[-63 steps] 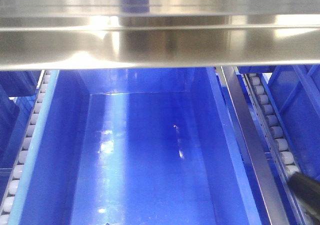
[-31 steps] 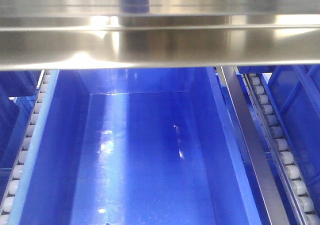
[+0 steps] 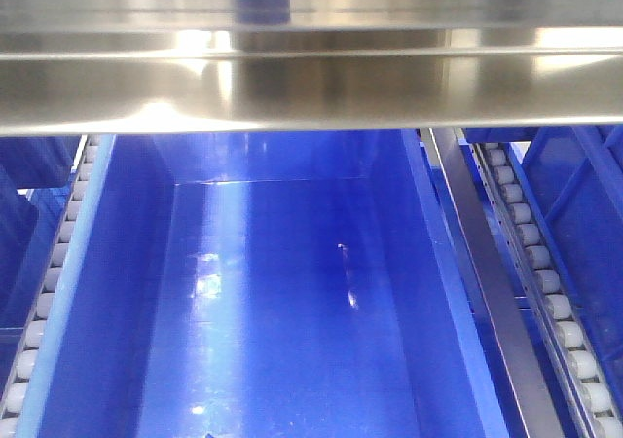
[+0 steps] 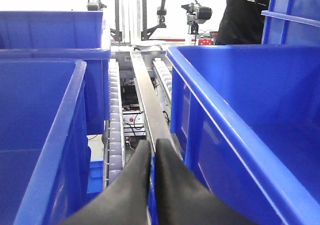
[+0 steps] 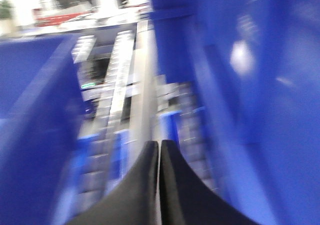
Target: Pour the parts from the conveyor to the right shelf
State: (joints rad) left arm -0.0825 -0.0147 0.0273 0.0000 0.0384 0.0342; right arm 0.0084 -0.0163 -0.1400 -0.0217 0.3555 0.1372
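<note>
Here both pairs of fingers, left (image 4: 152, 150) and right (image 5: 159, 150), are pressed together with nothing between them, over the shelf (image 4: 147, 102) rails (probably idle); the bin (image 3: 282, 292) holds no parts.

Steel shelf (image 3: 311, 88) w/ blue bins (image 3: 282, 292)

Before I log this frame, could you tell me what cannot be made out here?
- Front view: bin near end cut off by the frame; its far rim hidden behind the steel beam.
- Right wrist view: motion blur smears everything beyond the right gripper.
- No view shows parts or conveyor.
</note>
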